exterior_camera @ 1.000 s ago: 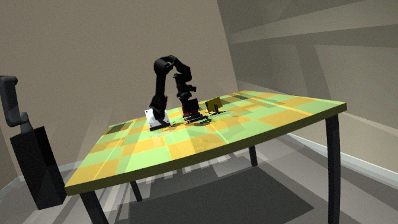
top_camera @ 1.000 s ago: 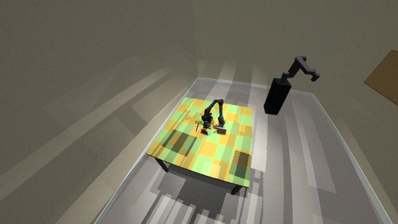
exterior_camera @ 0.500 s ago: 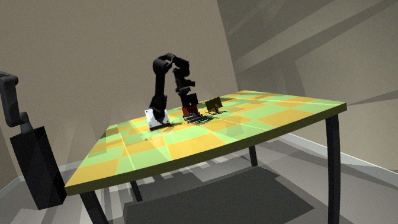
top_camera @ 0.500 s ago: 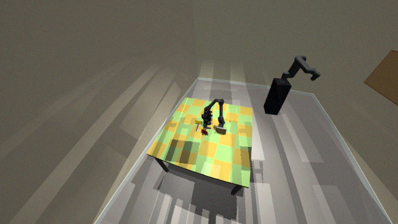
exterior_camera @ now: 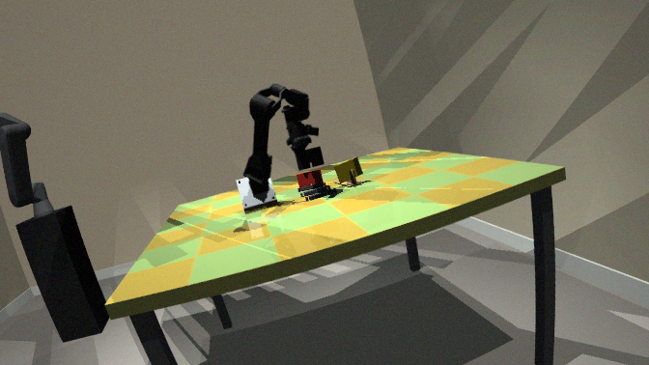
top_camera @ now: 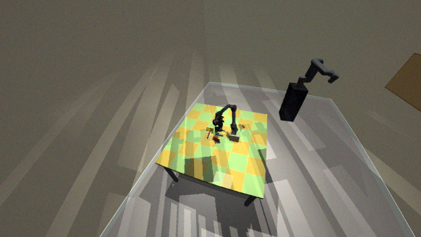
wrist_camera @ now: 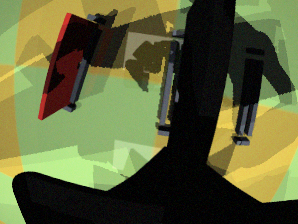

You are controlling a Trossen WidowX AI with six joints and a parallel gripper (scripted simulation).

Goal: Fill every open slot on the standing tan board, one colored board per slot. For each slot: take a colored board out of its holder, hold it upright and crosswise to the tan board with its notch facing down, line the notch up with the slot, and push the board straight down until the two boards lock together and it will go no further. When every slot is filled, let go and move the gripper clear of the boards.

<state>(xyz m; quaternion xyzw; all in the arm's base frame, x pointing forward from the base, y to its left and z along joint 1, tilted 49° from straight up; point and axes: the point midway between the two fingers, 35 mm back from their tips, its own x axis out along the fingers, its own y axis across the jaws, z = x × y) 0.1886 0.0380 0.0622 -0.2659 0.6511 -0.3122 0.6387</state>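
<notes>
The pincer (top_camera: 218, 129) (exterior_camera: 304, 165) (wrist_camera: 173, 155) is clenched on a dark-looking board (exterior_camera: 316, 155) (wrist_camera: 207, 60), held above the tabletop (top_camera: 238, 160) (exterior_camera: 309, 237) (wrist_camera: 100, 130). Its color is lost in shadow, and its notch cannot be made out. The likeliest trouble is a small twist in the grasp: if the board turns between the fingers, its notch will meet the slot askew and jam, or tip the standing board over.

Just below, the middle holder (wrist_camera: 165, 100) and the outer holder (wrist_camera: 245, 117) have no board in them. Leaving too low could clip one with the board's lower edge. The red board (top_camera: 216, 139) (exterior_camera: 305, 181) (wrist_camera: 62, 75) stands in its own holder (wrist_camera: 79, 85) near the pincer; a low sideways sweep could knock it out of place before its turn.

Farther out, the tan board (top_camera: 208, 135) (exterior_camera: 352, 177) carries the yellow board (top_camera: 210, 128) (exterior_camera: 347, 171) crosswise near one end. That one may block the fingers if the next slot lies close beside it, and a bump could loosen it. The arm's base plate (top_camera: 233, 138) (exterior_camera: 240, 194) sits on the side away from the tan board, out of the way.
</notes>
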